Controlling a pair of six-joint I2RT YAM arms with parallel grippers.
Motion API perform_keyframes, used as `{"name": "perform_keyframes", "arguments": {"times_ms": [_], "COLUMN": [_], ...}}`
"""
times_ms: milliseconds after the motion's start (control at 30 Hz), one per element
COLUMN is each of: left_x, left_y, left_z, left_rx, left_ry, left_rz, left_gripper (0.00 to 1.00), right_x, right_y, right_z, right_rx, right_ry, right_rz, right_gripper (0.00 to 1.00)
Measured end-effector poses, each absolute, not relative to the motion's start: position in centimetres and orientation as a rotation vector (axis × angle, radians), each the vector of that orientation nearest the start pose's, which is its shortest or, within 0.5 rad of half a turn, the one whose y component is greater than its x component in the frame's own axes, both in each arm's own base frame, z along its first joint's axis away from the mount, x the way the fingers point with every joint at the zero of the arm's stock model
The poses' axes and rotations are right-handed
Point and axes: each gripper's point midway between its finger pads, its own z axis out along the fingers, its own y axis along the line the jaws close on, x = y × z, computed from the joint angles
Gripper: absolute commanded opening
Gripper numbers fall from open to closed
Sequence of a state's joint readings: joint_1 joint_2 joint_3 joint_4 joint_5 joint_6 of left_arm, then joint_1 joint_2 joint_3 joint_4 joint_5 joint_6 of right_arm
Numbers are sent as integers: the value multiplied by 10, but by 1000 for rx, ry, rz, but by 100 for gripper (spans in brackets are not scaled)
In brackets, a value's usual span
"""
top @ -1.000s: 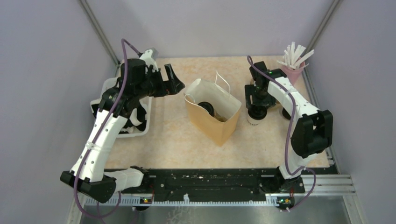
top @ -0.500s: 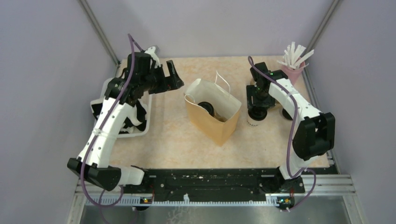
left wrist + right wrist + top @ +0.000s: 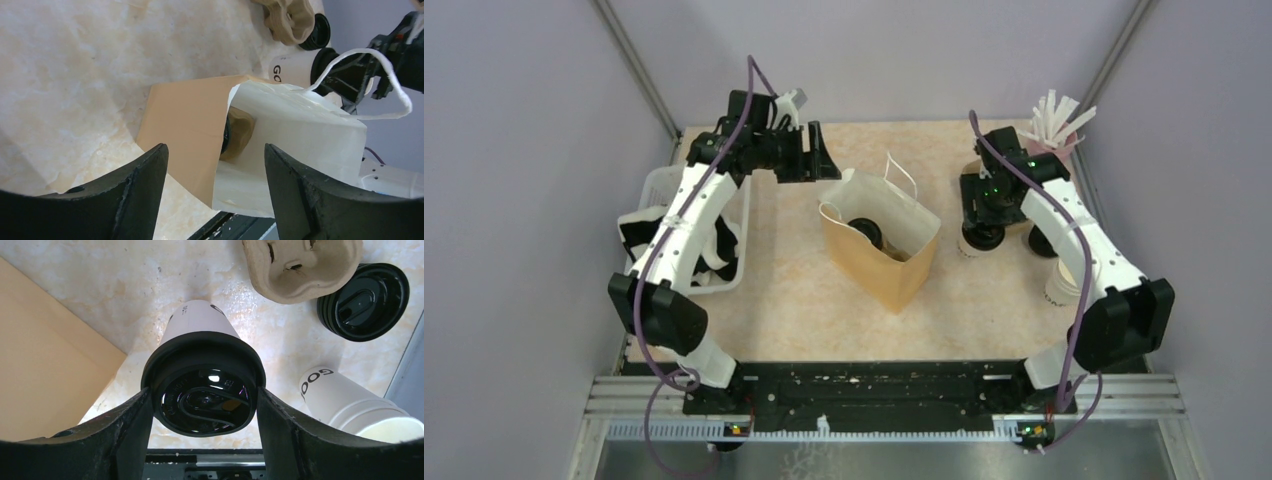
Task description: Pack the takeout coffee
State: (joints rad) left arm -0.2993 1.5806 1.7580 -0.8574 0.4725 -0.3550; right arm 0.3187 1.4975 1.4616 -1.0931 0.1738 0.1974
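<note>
A takeout coffee cup (image 3: 200, 327), white with a black lid (image 3: 202, 400), is held off the table, right of the brown paper bag (image 3: 874, 262). My right gripper (image 3: 202, 395) is shut on that lid, one finger on each side. In the top view, the right gripper (image 3: 982, 226) is over this cup (image 3: 970, 246). A second black-lidded cup (image 3: 864, 232) sits inside the open bag (image 3: 187, 122). My left gripper (image 3: 816, 160) is open and empty behind the bag's left corner. In the left wrist view, the left gripper (image 3: 215, 150) faces the bag's mouth.
A cardboard cup carrier (image 3: 300, 265), a stack of black lids (image 3: 362, 300) and a lidless white cup (image 3: 350, 400) lie right of the held cup. A pink cup with straws (image 3: 1049, 140) stands at the back right. A white basket (image 3: 736, 262) sits at the left.
My left arm has swung back and right, bringing its open gripper close to the bag. My right arm has shifted slightly right and back with the cup, uncovering the lidless cup.
</note>
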Motion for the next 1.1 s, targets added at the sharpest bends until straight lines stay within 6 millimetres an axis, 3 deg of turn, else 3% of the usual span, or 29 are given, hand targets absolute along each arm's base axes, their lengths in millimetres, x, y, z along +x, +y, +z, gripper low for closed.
{"name": "perform_keyframes", "arguments": {"times_ms": [233,433,600,867,1100], "left_x": [366,379,380,384,387], "left_y": [-222,-243,-261,-258,-250], "left_z": [279,279,271,263,264], "left_rx": [304,437,539,560,531], "left_ry": [2357,2325,2334,2347,2311], "left_rz": [-919,-901,-827,-720,-658], "left_gripper": [60,50,33,8,0], "right_x": [305,303,296,293,277], "right_y": [79,79,76,85,120], "right_z": [225,272,304,378,432], "right_rx": [-125,-138,-148,-167,-282], "right_ry": [2580,2477,2424,2236,2079], "right_rz": [-23,11,21,138,309], "right_gripper": [55,53,52,46,46]}}
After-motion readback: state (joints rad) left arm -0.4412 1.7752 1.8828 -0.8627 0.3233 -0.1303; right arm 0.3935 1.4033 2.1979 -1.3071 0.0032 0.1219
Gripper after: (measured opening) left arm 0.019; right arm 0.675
